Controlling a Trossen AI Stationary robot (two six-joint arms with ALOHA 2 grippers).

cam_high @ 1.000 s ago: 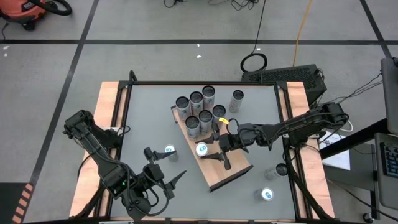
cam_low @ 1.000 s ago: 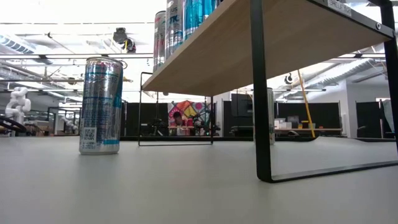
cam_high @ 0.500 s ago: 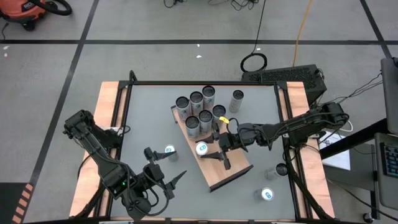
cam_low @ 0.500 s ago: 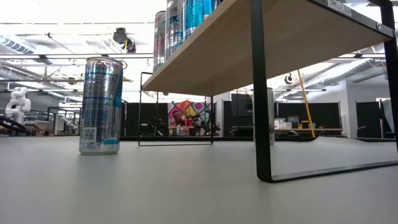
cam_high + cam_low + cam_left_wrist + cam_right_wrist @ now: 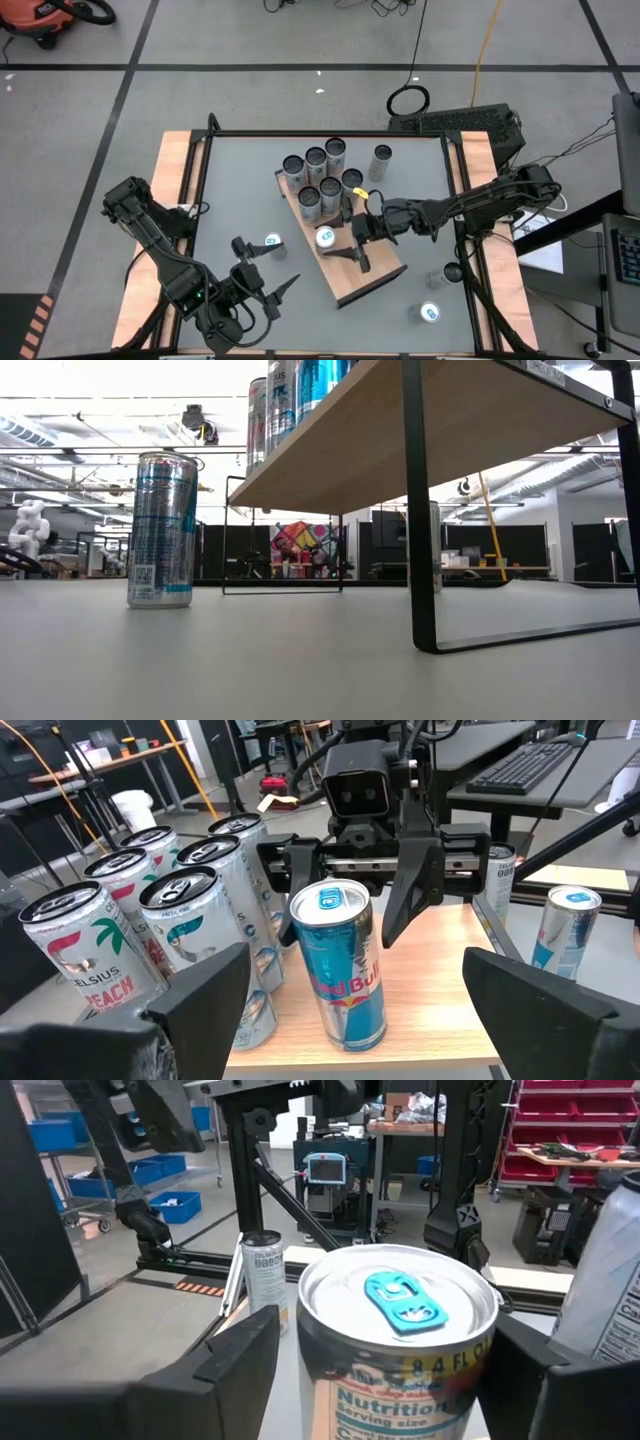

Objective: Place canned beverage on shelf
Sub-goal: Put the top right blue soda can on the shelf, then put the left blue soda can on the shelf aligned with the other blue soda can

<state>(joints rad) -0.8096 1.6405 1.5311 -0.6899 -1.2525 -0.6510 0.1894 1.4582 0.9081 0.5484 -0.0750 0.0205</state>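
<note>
A blue canned beverage (image 5: 325, 238) (image 5: 337, 965) stands upright on its base on the shelf (image 5: 378, 272) (image 5: 440, 1025), just nearer than a cluster of several cans (image 5: 320, 178) at the shelf's far end. My right gripper (image 5: 341, 238) (image 5: 400, 1370) reaches in level from the table's right. It is open, with one finger on each side of the blue can and a small gap at each. My left gripper (image 5: 267, 263) hangs open above the table's near left, pointing at the shelf, with nothing between its fingers.
The shelf is raised on black metal legs (image 5: 415, 510). Loose cans stand on the grey table: one beside my left gripper (image 5: 270, 241) (image 5: 160, 530), one at the far side (image 5: 380, 160), and two at the near right (image 5: 430, 312) (image 5: 452, 272).
</note>
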